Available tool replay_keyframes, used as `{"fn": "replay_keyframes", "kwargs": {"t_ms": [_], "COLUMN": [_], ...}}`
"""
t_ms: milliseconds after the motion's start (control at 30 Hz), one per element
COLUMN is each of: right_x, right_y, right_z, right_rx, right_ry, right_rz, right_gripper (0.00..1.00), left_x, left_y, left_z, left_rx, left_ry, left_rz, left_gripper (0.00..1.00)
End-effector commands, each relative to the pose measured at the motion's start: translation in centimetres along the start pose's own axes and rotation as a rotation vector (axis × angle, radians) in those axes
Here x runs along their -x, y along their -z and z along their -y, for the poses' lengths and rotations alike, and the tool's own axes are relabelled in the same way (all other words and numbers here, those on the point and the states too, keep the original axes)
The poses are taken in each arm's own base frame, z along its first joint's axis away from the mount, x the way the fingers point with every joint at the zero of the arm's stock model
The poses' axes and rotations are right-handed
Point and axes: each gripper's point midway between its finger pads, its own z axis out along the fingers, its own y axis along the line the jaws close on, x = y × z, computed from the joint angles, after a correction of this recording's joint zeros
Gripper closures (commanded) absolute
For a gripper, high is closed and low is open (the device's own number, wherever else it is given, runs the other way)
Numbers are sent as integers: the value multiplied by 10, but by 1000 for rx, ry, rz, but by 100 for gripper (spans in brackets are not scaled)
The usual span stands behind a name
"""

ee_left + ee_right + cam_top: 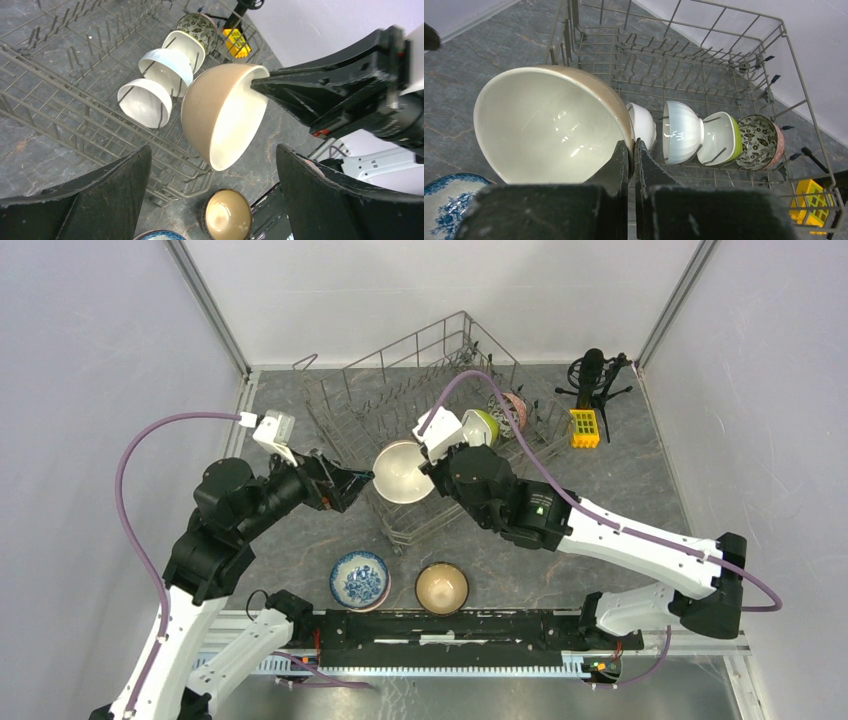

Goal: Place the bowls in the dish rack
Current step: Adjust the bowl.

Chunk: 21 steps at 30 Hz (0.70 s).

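Observation:
My right gripper [432,462] [631,145] is shut on the rim of a tan bowl [402,471] [549,125] [225,115] with a cream inside. It holds the bowl tilted over the near corner of the grey wire dish rack [400,370] [704,30] [60,100]. Standing between the rack's tines are a white bowl [644,125], a ribbed white bowl [681,131], a lime green bowl [724,137] and a speckled bowl [756,141]. My left gripper [355,483] [212,149] is open just left of the held bowl, gripping nothing. On the table lie a blue-and-white bowl [359,580] and a bowl with a tan inside.
A microphone on a tripod [592,375] and a yellow block [584,427] stand right of the rack. A black rail [450,630] runs along the near table edge. Walls close in the table on three sides.

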Motion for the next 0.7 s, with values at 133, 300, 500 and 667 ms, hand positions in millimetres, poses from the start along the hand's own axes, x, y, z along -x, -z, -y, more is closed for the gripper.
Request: {"fn": "replay_keyframes", "kwargs": {"t_ms": [133,300,500,667], "right_x": [77,83,86,87], "right_y": [9,8,6,5], "right_z": [-6,-11,-20,-21], "right_rx": [30,35,46,36], "right_ry": [-143,-140,-123,-114], "right_rz": [175,188,187,189], "right_gripper": [100,100,100,100], "left_x": [-1,-3,-6,-8], "left_y": [-7,-12,-20,-23], "left_z": [-15,-23,-32,-32], "left_rx": [59,94,137,135], "left_ry": [-96,-108,-86,-80], "left_rz": [-42,-61,-77,-90], "left_gripper": [7,18,39,63]}}
